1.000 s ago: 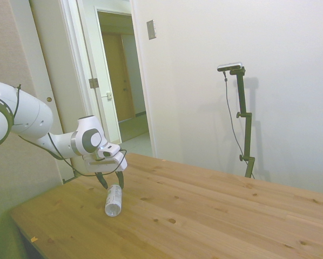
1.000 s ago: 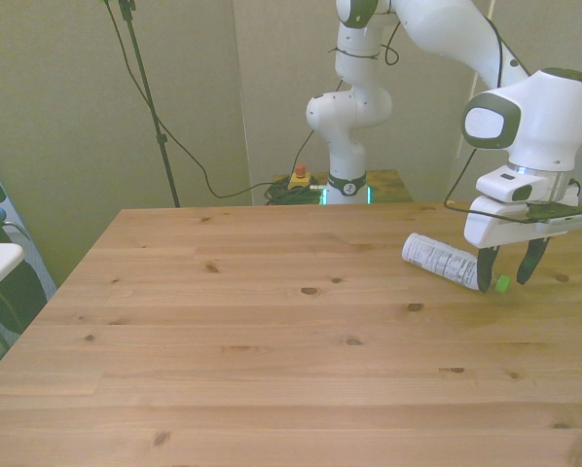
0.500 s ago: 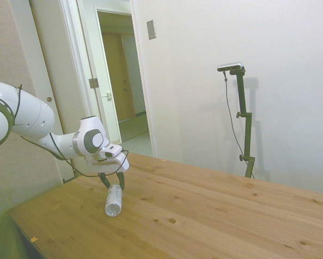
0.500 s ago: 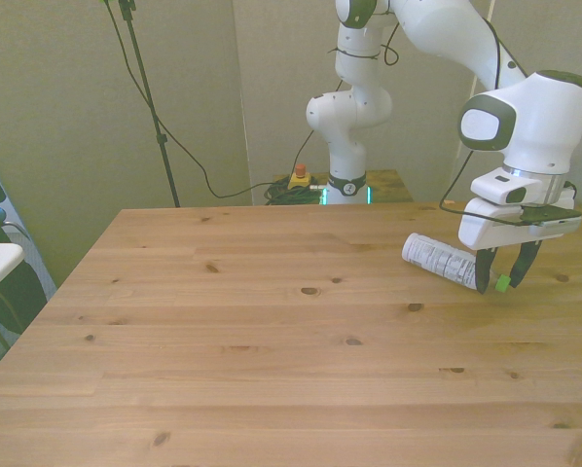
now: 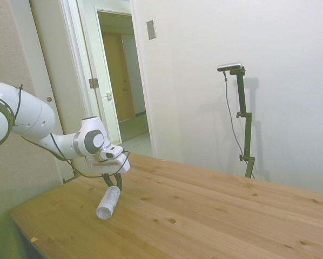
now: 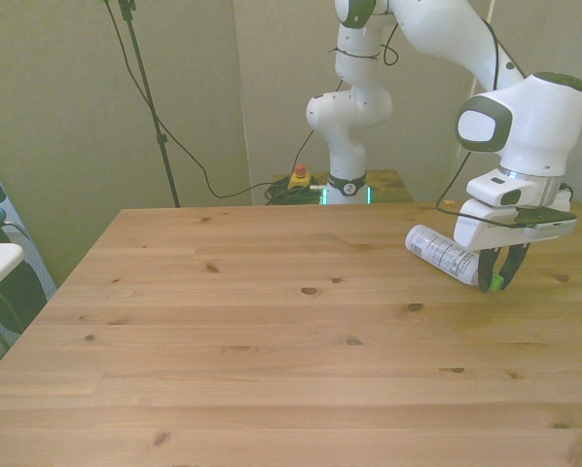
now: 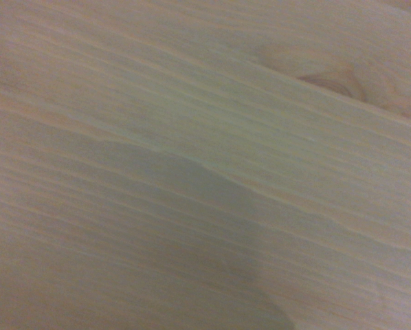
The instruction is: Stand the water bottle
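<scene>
I have the gripper point(image 6: 495, 283) clamped on the water bottle point(image 6: 443, 253) at its cap end, body lying down, not yet upright.

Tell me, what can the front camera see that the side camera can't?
Only the front view shows the water bottle's green cap, pinched in the gripper, and the dark print on its label. Only the side view shows the open doorway behind the arm and the bottle's round base end pointing toward the camera. Both show the bottle lying down, its cap end in the closed gripper, on the wooden table.
</scene>
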Available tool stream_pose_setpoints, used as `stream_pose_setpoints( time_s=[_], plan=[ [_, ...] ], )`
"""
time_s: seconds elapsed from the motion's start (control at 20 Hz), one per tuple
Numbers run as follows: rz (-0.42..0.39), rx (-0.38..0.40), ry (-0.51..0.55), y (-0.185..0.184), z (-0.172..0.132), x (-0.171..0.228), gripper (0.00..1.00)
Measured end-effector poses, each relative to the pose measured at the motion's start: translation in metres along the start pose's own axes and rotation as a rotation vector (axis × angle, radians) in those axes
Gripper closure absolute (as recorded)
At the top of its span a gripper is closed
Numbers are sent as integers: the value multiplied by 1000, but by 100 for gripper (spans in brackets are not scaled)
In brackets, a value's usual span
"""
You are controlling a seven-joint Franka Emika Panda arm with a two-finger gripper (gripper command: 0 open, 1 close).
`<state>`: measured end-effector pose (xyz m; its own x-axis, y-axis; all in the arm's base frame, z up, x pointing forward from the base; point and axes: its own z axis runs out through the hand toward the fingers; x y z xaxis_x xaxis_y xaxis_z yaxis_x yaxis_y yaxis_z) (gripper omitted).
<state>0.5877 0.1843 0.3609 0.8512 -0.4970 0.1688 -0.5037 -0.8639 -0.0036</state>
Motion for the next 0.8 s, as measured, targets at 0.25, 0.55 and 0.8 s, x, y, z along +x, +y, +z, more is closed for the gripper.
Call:
stream_pose_setpoints(
  time_s=[0.25, 0.55, 0.8],
  plan=[
    [36, 19, 17, 2, -11, 14, 100],
    [195, 101, 77, 1, -60, 31, 100],
    [351, 181, 215, 12, -117, 42, 100]
  ],
)
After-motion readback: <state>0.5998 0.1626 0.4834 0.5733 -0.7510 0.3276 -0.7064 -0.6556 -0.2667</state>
